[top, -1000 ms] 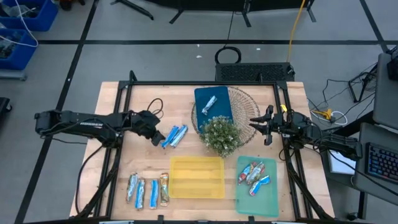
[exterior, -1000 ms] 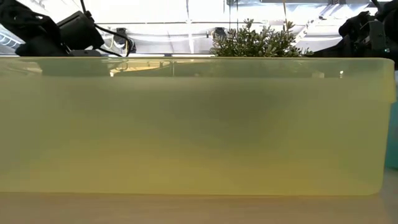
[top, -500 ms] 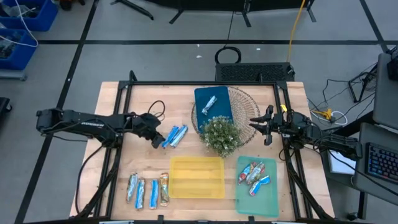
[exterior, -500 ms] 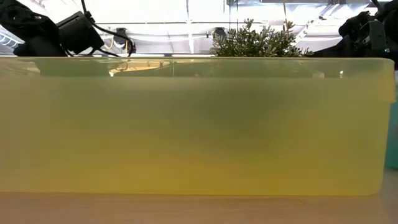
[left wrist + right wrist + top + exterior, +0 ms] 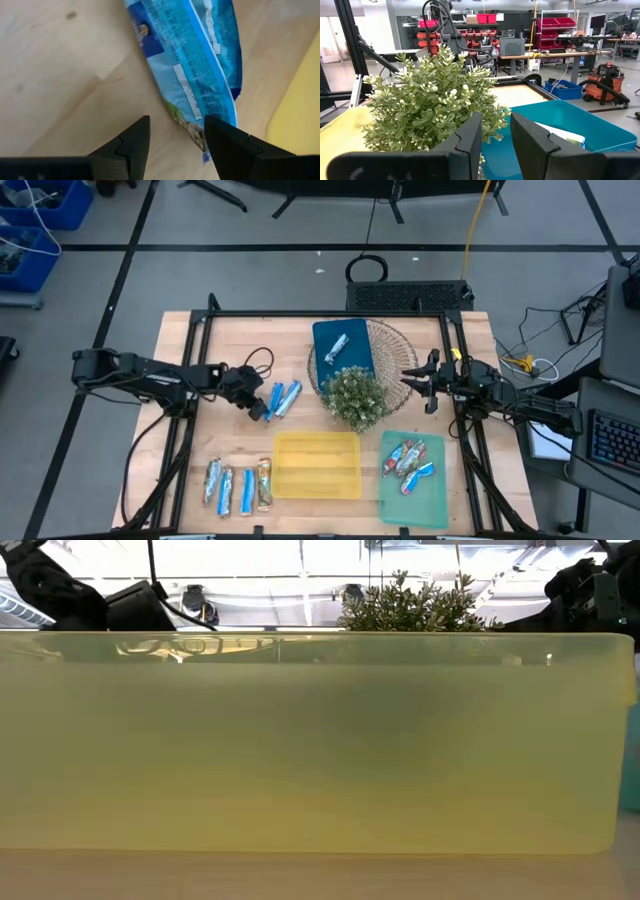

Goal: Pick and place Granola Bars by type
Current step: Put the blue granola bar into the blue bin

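Note:
Two blue-silver Granola Bars (image 5: 282, 397) lie side by side flat on the wooden table, left of the plant. My left gripper (image 5: 264, 410) is low over their near-left ends, slanting down. In the left wrist view it (image 5: 175, 145) is open, and its fingers stand on either side of the end of one blue bar (image 5: 192, 80); whether they touch it, I cannot tell. My right gripper (image 5: 407, 377) waits open in the air at the right of the plant, nothing between its fingers (image 5: 496, 140). Several more bars (image 5: 238, 485) lie in a row at the near left.
A bushy green plant (image 5: 355, 398) stands mid-table. Behind it a blue tray (image 5: 358, 358) with one bar rests on a wicker plate (image 5: 392, 345). A yellow tray (image 5: 317, 470) sits at the near edge. Right of it, a teal tray (image 5: 410, 495) holds red and blue bars.
My left gripper has sunk toward the table and moved a little toward the table's right and near edges, closer to the two blue bars. The left one of these has turned a little; the other bars have not moved.

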